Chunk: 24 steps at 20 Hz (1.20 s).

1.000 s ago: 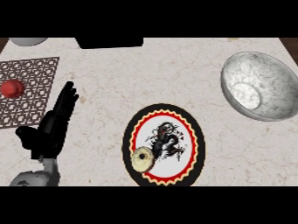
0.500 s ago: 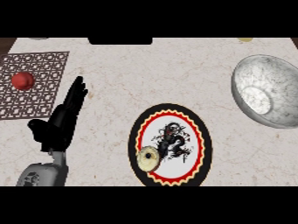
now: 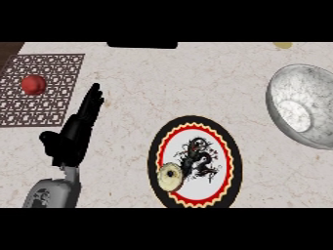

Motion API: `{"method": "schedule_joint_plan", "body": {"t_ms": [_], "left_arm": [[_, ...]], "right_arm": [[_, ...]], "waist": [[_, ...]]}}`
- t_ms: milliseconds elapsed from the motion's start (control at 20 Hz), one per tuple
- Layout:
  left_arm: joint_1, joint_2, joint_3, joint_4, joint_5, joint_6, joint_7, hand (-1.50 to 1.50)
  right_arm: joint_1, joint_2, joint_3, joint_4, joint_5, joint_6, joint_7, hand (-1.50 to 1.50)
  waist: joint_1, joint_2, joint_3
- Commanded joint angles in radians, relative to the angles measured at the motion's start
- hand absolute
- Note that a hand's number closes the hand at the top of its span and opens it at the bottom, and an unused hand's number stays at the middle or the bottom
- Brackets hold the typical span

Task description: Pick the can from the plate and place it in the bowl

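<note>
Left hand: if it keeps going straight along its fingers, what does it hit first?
Probably nothing: the left hand points up-view and slightly right, over bare counter, passing right of the patterned mat. Its height above the counter is unclear.

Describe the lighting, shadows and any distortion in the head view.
Head view: even, soft light, no glare; the bowl is darker along its near wall; the left hand casts no clear shadow on the counter; the round plate looks taller than wide.
</note>
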Motion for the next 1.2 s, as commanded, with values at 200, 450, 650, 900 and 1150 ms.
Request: {"method": "schedule_joint_plan", "body": {"t_ms": [200, 450, 650, 900, 1150], "left_arm": [[-0.011, -0.002, 0.003, -0.011, 0.003, -0.007, 0.016, 0.00], [0.008, -0.007, -0.008, 0.000, -0.006, -0.012, 0.001, 0.00], [-0.091, 0.025, 0.029, 0.003, 0.007, -0.022, 0.074, 0.00], [-0.043, -0.003, 0.012, -0.003, -0.004, -0.004, 0.032, 0.00], [-0.050, 0.011, 0.043, 0.047, 0.030, -0.037, 0.002, 0.00]], "right_arm": [[-0.300, 0.148, 0.204, 0.385, 0.301, -0.084, -0.102, 1.50], [-0.470, 0.266, 0.275, 0.659, 0.453, -0.146, -0.203, 1.50], [-0.498, 0.265, 0.342, 0.811, 0.539, -0.089, -0.288, 1.50], [-0.580, 0.331, 0.397, 0.977, 0.561, 0.030, -0.307, -1.50], [-0.645, 0.342, 0.375, 1.076, 0.503, 0.120, -0.429, -1.50]], "waist": [[0.006, 0.001, 0.001], [0.009, 0.002, 0.001], [0.002, 0.004, 0.001], [0.006, 0.003, 0.001], [-0.001, 0.005, 0.001]]}}
